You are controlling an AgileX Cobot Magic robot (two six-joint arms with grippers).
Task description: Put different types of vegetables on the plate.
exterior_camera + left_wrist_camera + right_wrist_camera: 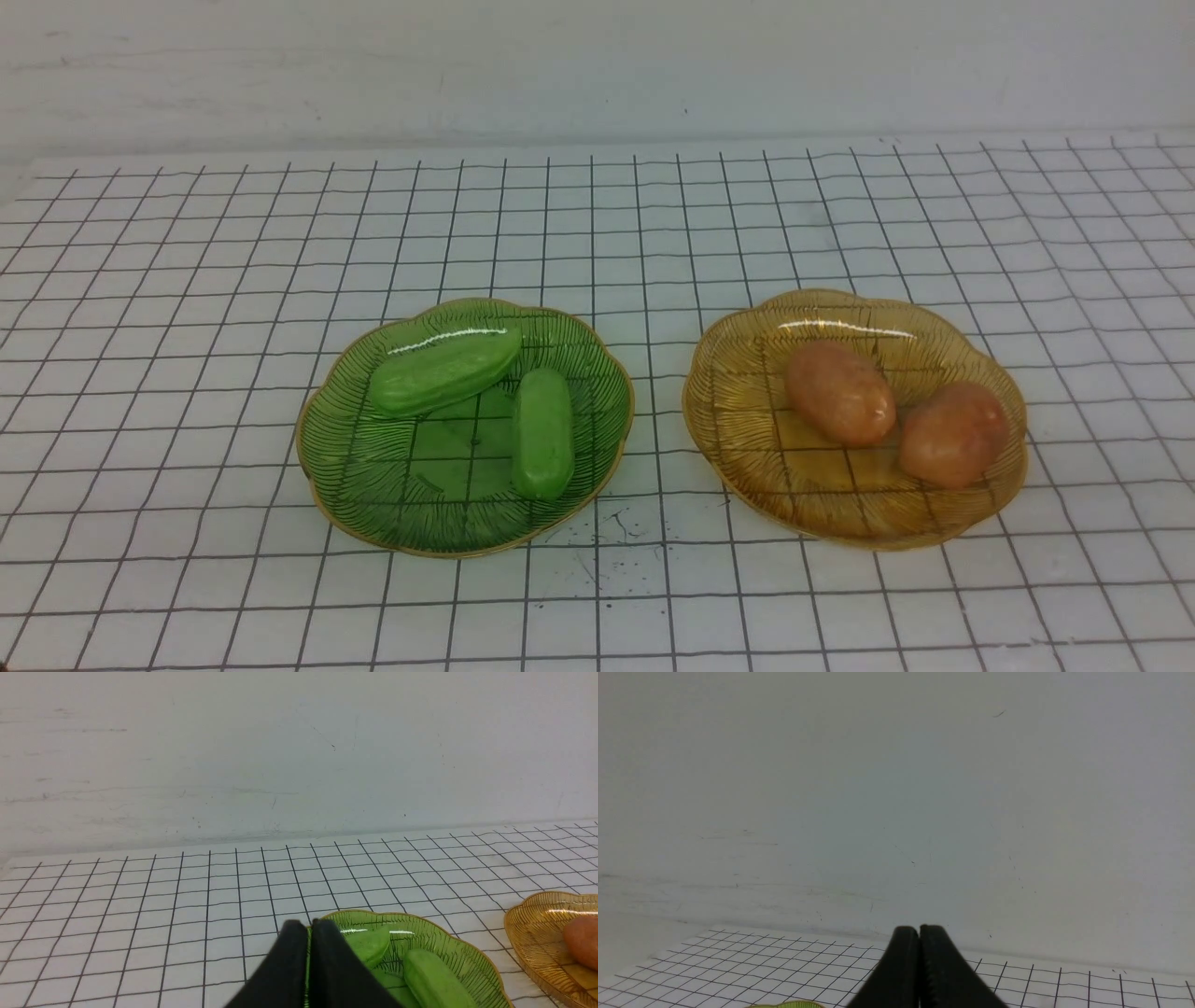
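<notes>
The table has a white top ruled with a grid of dark lines, and small dark specks mark it near the gap between the plates. Directly on it, a green plate with a wavy, gold-edged rim sits on the left, its ribbed, see-through body letting the grid show through. An amber plate, likewise see-through, ribbed and wavy-rimmed, lies to the right, near the green one but apart from it.
</notes>
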